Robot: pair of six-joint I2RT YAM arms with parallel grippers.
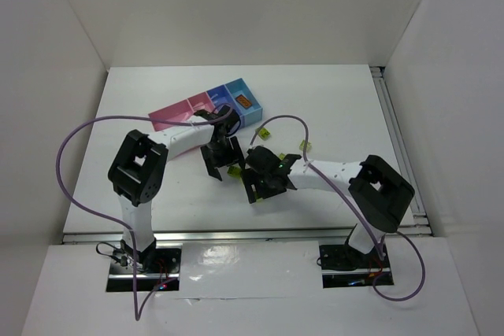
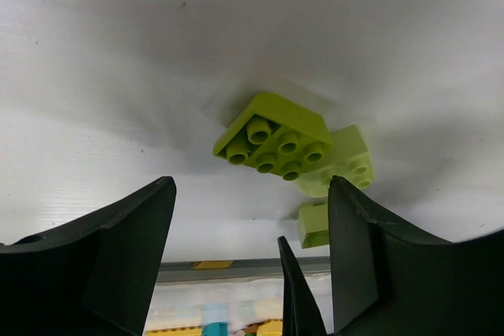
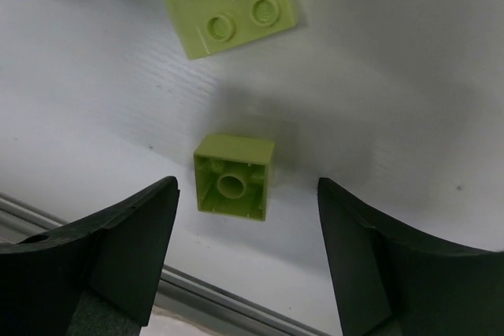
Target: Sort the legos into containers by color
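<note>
light: bright, diffuse | shadows: soft, under legos (image 2: 276,143) | glare: glossy front strip (image 1: 228,256) | blur: near fingers (image 2: 102,265) soft

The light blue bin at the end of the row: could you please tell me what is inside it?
One orange-brown brick lies inside the light blue bin; nothing else shows there. The left arm covers part of the darker blue bin beside it.

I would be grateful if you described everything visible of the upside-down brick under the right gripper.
The brick is small, square, glossy yellow-green plastic. It lies on the table, hollow underside up, one round tube at its centre. It touches only the table, clear of a studded brick beyond, framed by the open right gripper.
</note>
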